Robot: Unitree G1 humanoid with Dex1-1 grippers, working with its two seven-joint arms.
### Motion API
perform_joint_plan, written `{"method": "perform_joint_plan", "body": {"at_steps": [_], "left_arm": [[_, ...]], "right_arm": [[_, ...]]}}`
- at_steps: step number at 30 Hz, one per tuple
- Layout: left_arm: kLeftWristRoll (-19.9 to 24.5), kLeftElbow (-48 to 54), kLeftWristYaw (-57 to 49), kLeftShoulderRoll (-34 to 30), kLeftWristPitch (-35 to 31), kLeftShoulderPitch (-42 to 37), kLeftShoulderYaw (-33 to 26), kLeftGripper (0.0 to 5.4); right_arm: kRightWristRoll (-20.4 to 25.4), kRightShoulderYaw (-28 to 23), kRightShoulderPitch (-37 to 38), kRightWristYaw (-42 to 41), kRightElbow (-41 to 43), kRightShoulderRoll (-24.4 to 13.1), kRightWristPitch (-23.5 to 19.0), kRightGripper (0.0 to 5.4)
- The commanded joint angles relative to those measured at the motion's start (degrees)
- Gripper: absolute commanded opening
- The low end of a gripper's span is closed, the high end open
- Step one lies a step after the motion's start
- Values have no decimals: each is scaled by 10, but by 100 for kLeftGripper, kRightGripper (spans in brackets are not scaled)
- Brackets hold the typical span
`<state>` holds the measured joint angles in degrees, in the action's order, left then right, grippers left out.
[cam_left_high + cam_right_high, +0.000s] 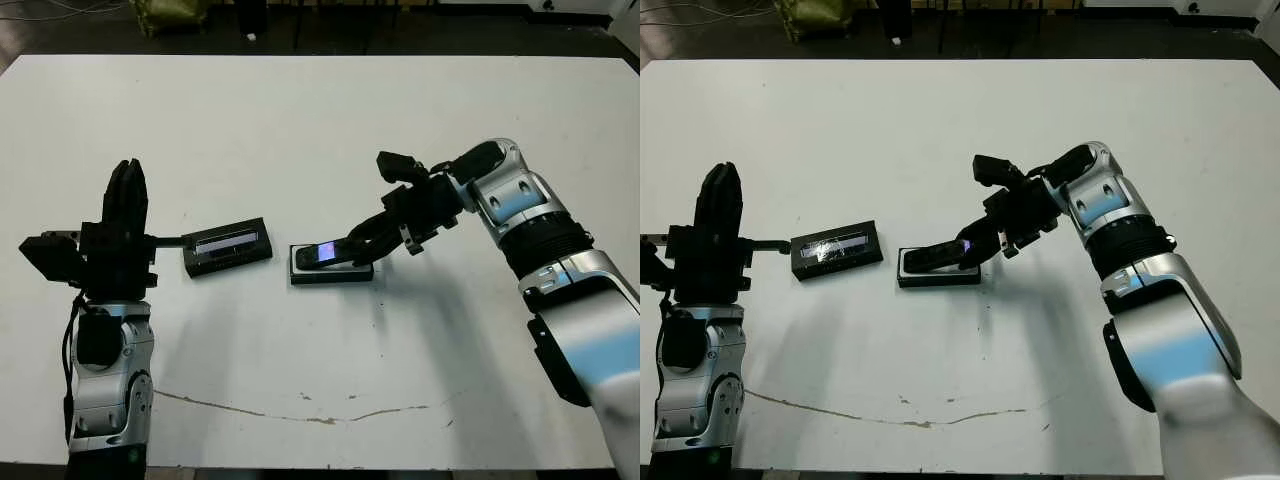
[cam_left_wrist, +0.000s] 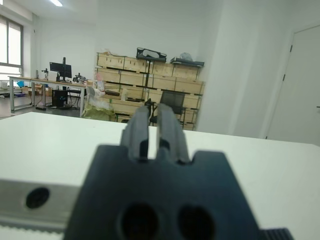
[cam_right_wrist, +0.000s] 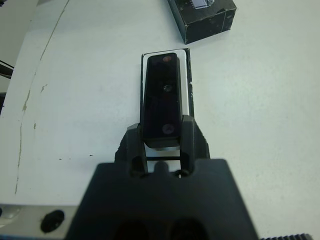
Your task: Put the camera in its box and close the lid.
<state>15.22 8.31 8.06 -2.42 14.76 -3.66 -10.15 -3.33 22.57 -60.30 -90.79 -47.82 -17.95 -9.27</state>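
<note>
Our right gripper [image 3: 160, 137] pinched the camera [image 3: 161, 100] above the box [image 1: 331, 270]; our left gripper [image 2: 154, 131] was pressed together, raised.

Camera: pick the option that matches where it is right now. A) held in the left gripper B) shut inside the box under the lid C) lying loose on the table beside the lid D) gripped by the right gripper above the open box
D: the right gripper has its fingers clamped on one end of the camera, which slants over the open box, while the lid lies apart on the table.
</note>
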Motion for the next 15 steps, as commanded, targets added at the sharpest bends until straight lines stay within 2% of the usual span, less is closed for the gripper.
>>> {"method": "perform_joint_plan", "body": {"at_steps": [1, 9, 15], "left_arm": [[4, -6, 0, 0, -9, 15, -2, 0], [-4, -12, -1, -1, 3, 16, -4, 0], [5, -15, 4, -1, 6, 16, -5, 0]], "right_arm": [[-6, 4, 1, 5, 1, 6, 7, 13], [-3, 8, 9, -1, 1, 23, 31, 13], [-5, 11, 16, 2, 10, 28, 16, 13]]}}
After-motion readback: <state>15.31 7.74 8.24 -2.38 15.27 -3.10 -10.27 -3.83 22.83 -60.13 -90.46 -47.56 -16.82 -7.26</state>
